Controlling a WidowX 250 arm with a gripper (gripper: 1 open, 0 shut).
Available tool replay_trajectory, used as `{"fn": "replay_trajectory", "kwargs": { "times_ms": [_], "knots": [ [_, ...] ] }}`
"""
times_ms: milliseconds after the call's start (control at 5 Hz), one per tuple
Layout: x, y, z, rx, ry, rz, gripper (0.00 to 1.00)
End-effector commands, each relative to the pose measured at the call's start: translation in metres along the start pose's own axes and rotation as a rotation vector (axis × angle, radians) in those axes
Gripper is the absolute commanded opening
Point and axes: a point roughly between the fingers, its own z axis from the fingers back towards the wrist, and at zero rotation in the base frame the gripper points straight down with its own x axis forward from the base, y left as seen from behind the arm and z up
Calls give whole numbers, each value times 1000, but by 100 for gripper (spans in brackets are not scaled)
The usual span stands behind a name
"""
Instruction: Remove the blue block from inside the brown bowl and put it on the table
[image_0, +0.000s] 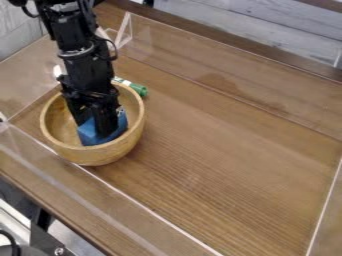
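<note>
In my single camera view, the black robot arm (78, 45) comes down from the far left, and its claw (102, 121) reaches into the brown bowl (88, 156). I read the claw as together, low over the blue block (88, 134). Its dark parts cover some of the block, so from here I can't tell whether it is clamped on it.

The blue block is inside the bowl, down between the walls, with blue showing on its near left and on its right, beside the dark metal. It is below the rim, and I can't make out whether it touches the bottom.

The bowl sits upright on the left part of the brown surface (227, 160), its light tan wood open at the top. Just beyond its far right side I see the green-capped marker (139, 90), partly hidden behind the arm and bowl. A black cable (126, 30) curves beside the arm at the far left. Clear edging (327, 195) runs along the right side of the surface, and dark equipment (19, 236) shows at the near left corner, outside the surface.
</note>
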Motion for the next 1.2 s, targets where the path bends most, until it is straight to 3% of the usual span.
{"fn": "replay_trajectory", "kwargs": {
  "times_ms": [0,1000],
  "knots": [
    [8,4,22,36,-74,2,0],
    [5,-1,27,12,-81,1,0]
  ]
}}
